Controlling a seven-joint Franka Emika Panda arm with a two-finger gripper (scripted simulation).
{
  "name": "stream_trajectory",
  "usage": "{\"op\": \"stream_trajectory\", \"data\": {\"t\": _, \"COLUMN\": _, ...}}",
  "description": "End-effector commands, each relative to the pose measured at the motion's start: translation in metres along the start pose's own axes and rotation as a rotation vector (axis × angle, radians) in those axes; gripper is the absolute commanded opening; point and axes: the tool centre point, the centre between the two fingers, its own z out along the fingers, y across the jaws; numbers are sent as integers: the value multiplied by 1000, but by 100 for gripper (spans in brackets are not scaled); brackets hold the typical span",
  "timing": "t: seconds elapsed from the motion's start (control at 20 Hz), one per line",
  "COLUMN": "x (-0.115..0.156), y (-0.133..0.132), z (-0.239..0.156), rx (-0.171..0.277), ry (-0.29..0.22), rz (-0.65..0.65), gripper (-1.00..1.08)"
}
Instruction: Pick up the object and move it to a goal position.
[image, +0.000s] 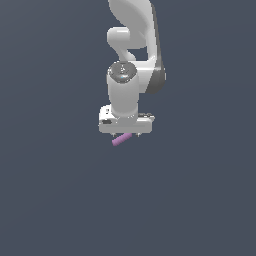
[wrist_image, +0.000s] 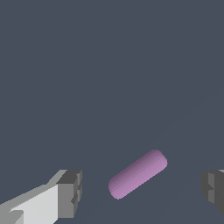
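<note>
Between spread jaws, pink-purple peg (wrist_image: 138, 174) lies slantwise, untouched by either finger (wrist_image: 70, 192); gripper (wrist_image: 142, 190) overhead.

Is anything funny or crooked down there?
Only slightly: the pink peg lies at a slant between the open gripper's fingers, touching neither. Nothing looks broken or spilled.

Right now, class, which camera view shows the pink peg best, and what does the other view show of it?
The wrist view is best: the whole pink peg lies unobstructed between the open gripper fingers, touching neither. In the exterior view, only part of the peg pokes out beneath the gripper, small and partly hidden.
</note>
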Motion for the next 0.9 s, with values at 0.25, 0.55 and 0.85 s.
{"op": "stream_trajectory", "data": {"t": 0.25, "x": 3, "y": 19, "z": -5, "rx": -16, "ry": 14, "rz": 19, "gripper": 100}}
{"op": "stream_trajectory", "data": {"t": 0.55, "x": 5, "y": 36, "z": -9, "rx": -30, "ry": 26, "rz": 33, "gripper": 100}}
{"op": "stream_trajectory", "data": {"t": 0.85, "x": 3, "y": 34, "z": -5, "rx": -27, "ry": 26, "rz": 62, "gripper": 100}}
